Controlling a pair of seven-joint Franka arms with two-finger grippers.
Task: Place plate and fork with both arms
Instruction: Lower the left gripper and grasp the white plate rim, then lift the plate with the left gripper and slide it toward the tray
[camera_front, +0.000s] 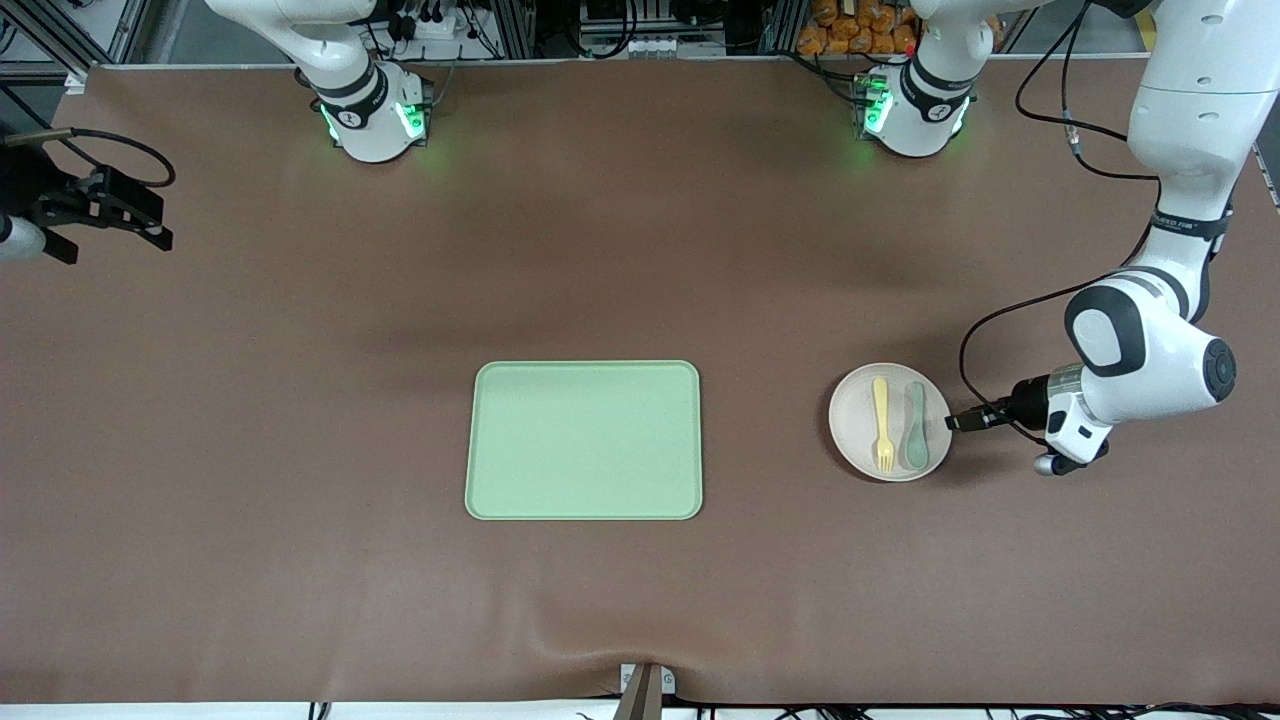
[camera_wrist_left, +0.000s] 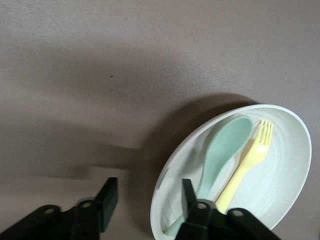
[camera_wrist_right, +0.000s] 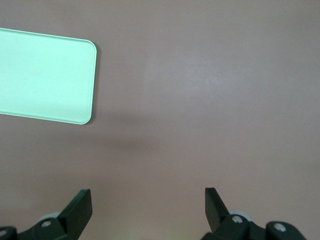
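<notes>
The pale plate (camera_front: 856, 425) lies on the table toward the left arm's end, beside the tray. In it, side by side, rest the yellow fork (camera_front: 882, 420) and a teal spoon (camera_front: 916, 428). My left gripper (camera_front: 958, 420) is low at the plate's rim, on the side away from the tray. In the left wrist view its jaws (camera_wrist_left: 148, 187) straddle the rim (camera_wrist_left: 161, 197), one finger inside the plate and one outside, a gap still showing; the fork (camera_wrist_left: 250, 157) and spoon (camera_wrist_left: 225, 145) lie just past them. My right gripper (camera_front: 112, 240) waits open at the right arm's end of the table, holding nothing (camera_wrist_right: 147, 192).
A light-green rectangular tray (camera_front: 585, 440) lies mid-table with nothing on it; its corner shows in the right wrist view (camera_wrist_right: 45, 75). The brown table cover (camera_front: 300, 400) is bare between the tray and the right gripper. Both arm bases stand along the table's back edge.
</notes>
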